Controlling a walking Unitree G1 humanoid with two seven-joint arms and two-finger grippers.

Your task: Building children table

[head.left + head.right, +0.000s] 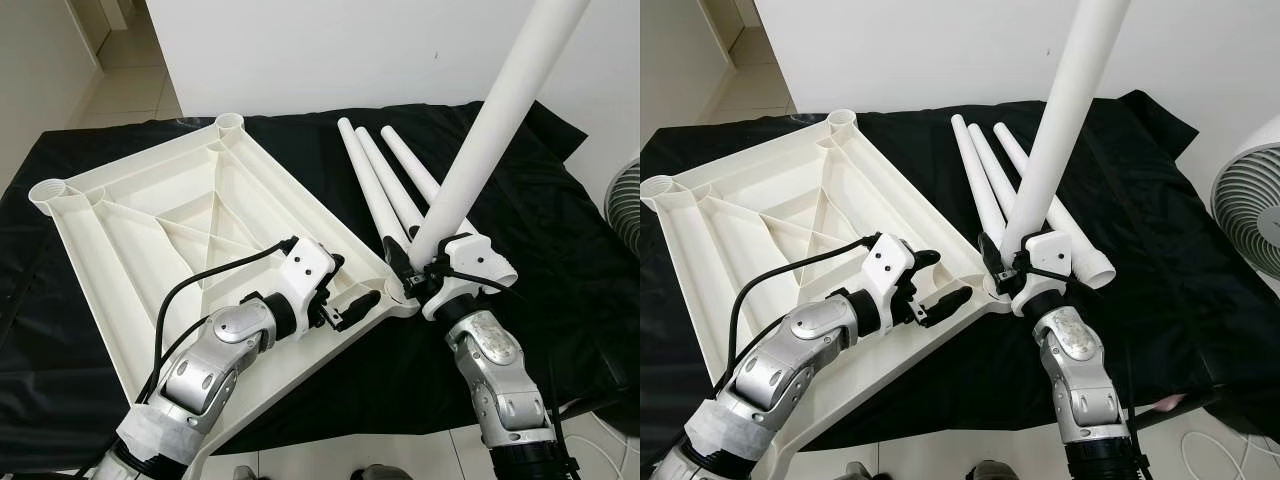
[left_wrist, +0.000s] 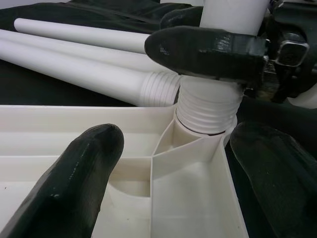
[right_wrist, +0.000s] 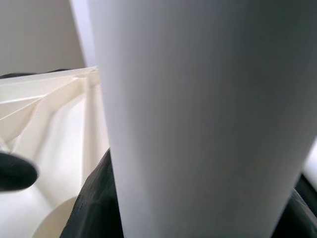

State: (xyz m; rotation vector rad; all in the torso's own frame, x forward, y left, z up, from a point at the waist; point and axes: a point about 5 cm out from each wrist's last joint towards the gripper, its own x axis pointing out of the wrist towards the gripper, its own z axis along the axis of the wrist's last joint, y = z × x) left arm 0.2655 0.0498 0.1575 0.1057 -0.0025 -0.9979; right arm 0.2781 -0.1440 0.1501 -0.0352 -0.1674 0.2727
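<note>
The white table top [image 1: 150, 220] lies upside down on a black cloth, ribs facing up. My right gripper [image 1: 425, 268] is shut on a white table leg [image 1: 490, 130], which stands tilted. The leg's threaded end [image 2: 207, 111] sits in the right-hand corner socket. My left gripper [image 1: 345, 290] is open just left of that corner, over the table top's rim, its fingers [image 2: 74, 168] to either side of the ribbed corner. One black finger of the right gripper [image 2: 208, 47] wraps the leg above the thread.
Three loose white legs [image 1: 385, 185] lie side by side on the cloth behind the corner. A white fan [image 1: 1250, 215] stands at the right edge. Tiled floor [image 1: 130, 90] and a white wall lie beyond the cloth.
</note>
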